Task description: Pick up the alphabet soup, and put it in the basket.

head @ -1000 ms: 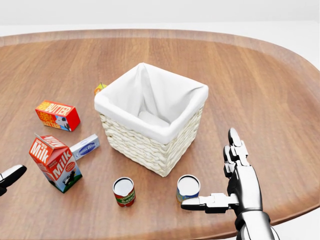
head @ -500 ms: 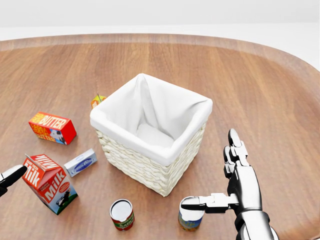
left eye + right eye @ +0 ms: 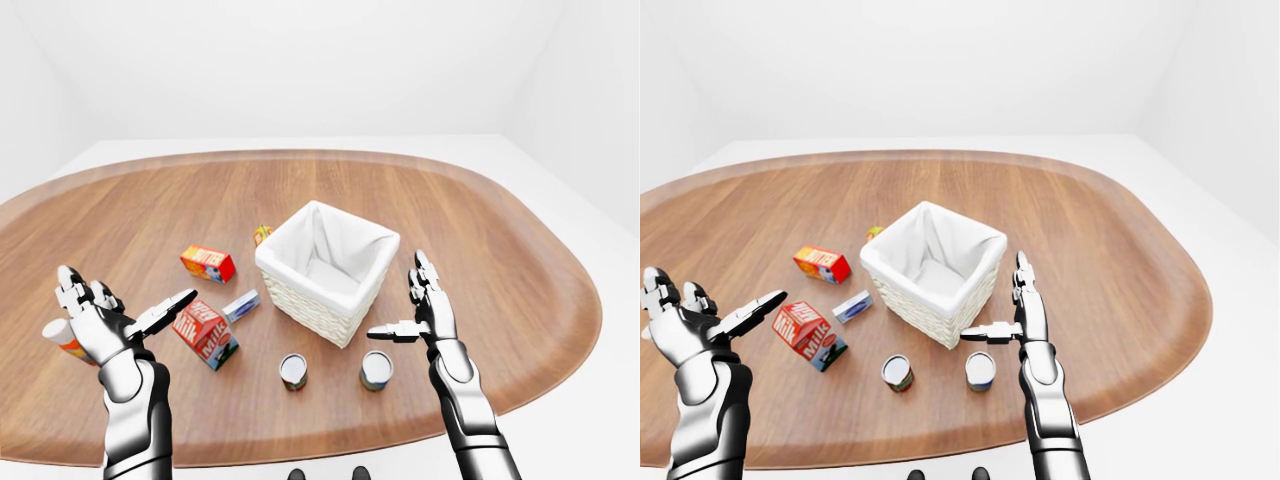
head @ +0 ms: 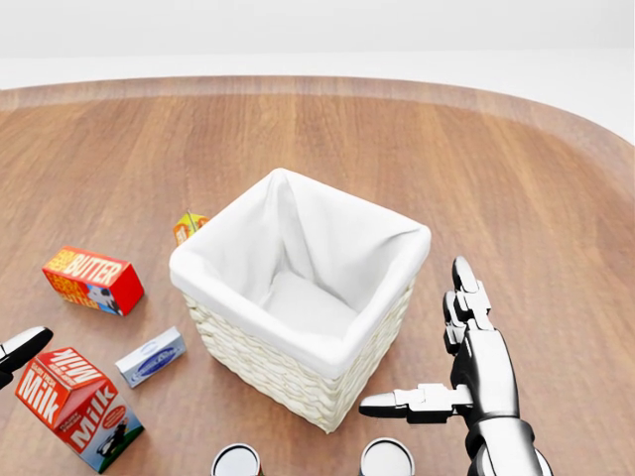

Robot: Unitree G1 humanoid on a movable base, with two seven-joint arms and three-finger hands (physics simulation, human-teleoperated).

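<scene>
Standing upright on the desk, the alphabet soup sits just below the basket's near corner in the left-eye view, untouched. Your right hand hangs spread wide, empty, beside the basket's right wall, thumb pointing over the soup. Over the last second the whole head picture slid downward, so the camera moved, not the things; I'd judge you now need to lower the hand. Only the eye views show the soup whole, the second can left of it, and your left hand, also splayed and empty.
</scene>
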